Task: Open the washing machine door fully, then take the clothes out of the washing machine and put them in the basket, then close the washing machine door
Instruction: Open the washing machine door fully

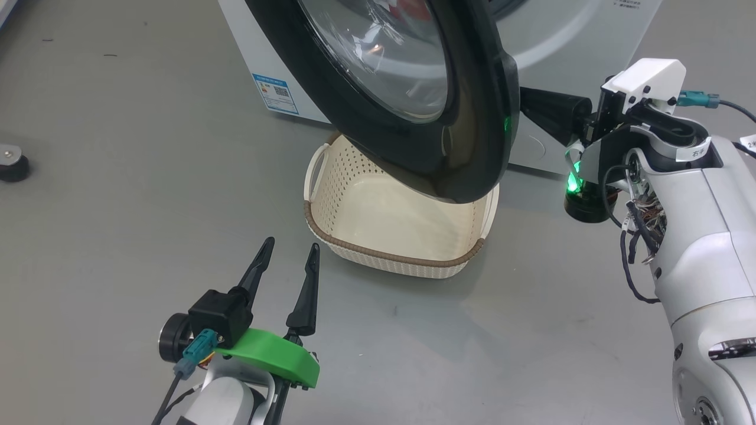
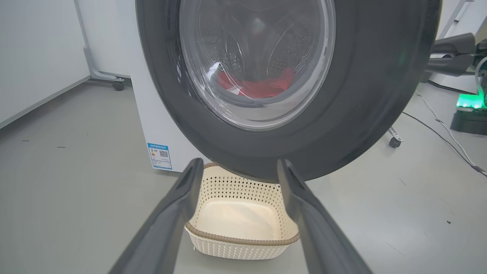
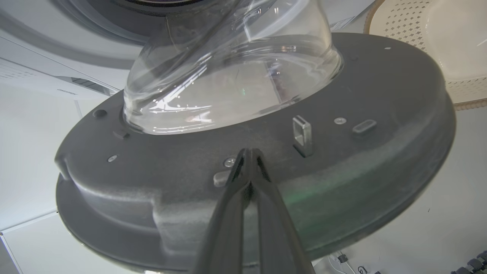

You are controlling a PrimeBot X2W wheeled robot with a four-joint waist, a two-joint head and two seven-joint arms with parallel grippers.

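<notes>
The washing machine door, glossy black with a clear glass bowl, stands partly swung out over the cream basket on the floor. My right gripper is shut with nothing in it. Its tips lie against the door's grey inner face, beside the metal latch loop. My left gripper hovers open and empty in front of the basket, pointing at the door. Red clothes show through the glass, inside the washing machine.
A blue label marks the machine's lower left corner. A small black round object sits on the floor at far left. Cables and a castor lie to the right of the machine. Bare grey floor surrounds the basket.
</notes>
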